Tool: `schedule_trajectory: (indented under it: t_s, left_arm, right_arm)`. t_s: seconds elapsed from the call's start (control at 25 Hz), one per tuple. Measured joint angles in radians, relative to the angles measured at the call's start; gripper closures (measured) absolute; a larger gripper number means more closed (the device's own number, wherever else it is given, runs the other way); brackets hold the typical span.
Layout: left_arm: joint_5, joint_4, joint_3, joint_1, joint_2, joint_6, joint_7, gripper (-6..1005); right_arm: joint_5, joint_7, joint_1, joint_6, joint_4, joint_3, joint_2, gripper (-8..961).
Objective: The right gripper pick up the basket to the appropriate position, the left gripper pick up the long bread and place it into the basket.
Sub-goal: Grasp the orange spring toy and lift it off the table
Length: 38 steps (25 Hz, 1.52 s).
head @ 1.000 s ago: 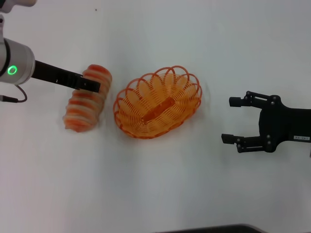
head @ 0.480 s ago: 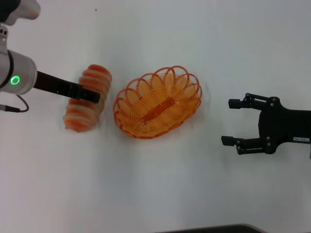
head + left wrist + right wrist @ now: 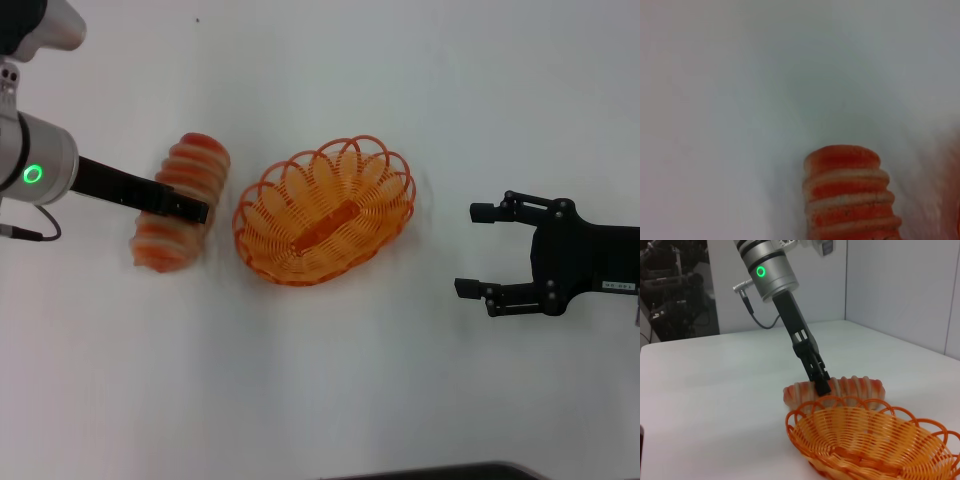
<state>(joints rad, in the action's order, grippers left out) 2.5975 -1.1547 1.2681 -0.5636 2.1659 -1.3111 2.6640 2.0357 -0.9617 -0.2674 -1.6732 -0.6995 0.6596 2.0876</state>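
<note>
So left hand (image 3: 190, 208) sat over long bread (image 3: 182, 200) left of basket (image 3: 325, 212), finger state unclear; right hand (image 3: 477, 249) spread, well right of basket.

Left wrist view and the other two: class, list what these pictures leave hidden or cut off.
- Left wrist view: the ridged orange long bread is cut off by the picture's edge; the black left gripper is absent.
- Head view: the left gripper covers the bread's middle.
- Right wrist view: the orange wire basket hides the bread's near side.

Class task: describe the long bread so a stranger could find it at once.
On the white table, look to the robot's left of the orange basket. The long bread lies there under the left end effector, the only solid loaf, striped orange and cream.
</note>
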Motion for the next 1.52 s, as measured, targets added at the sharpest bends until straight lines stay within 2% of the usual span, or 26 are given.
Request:
schedule_trajectory:
  t_s: [0.2, 0.6, 0.84, 1.04, 1.52]
  left_arm:
    - [0.0, 0.038, -0.006, -0.016, -0.002, 0.0, -0.005, 164]
    - [0.008, 0.042, -0.007, -0.019, -0.003, -0.002, -0.01, 168]
    - [0.009, 0.05, -0.037, -0.026, -0.009, -0.017, -0.013, 170]
    - [0.009, 0.056, -0.039, -0.028, -0.011, -0.024, -0.016, 318]
    - [0.009, 0.057, -0.039, -0.029, -0.011, -0.025, -0.019, 395]
  right_arm:
    - [0.0, 0.001, -0.003, 0.01, 0.004, 0.0, 0.0, 23]
    - [0.0, -0.001, -0.009, 0.014, 0.003, 0.0, 0.001, 23]
    - [0.0, -0.004, -0.009, 0.014, 0.002, 0.0, 0.002, 23]
    - [0.001, -0.006, -0.009, 0.013, 0.003, 0.0, 0.002, 23]
    - [0.001, -0.007, -0.012, 0.009, 0.004, 0.002, 0.002, 23]
